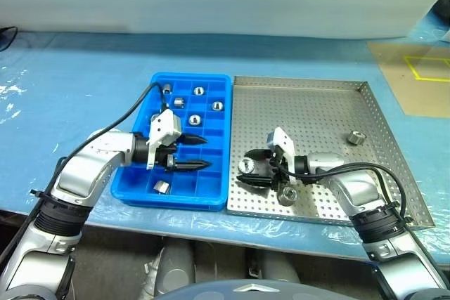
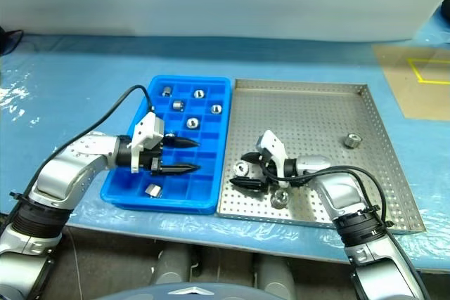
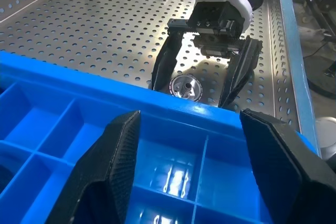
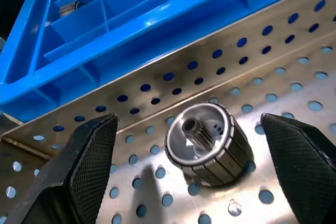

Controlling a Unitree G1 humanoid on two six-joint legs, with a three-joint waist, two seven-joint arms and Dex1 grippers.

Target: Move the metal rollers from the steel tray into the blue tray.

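Roller lies (untouched) between wide right claw fingers; left claw empty, half-open.

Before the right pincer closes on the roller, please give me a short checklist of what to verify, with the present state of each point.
1. Right pincer open: ok, fingers spread wide.
2. Roller between its fingers: ok, one finger on each side, not yet touching.
3. Roller resting on the steel tray: ok, it stands upright on the perforated floor, close to the blue tray.
4. Second roller clear of the fingers: cannot tell, it lies close to the right wrist.
5. Left pincer out of the way: ok, open above the blue tray.
6. Free compartments in the blue tray: ok, several show empty.
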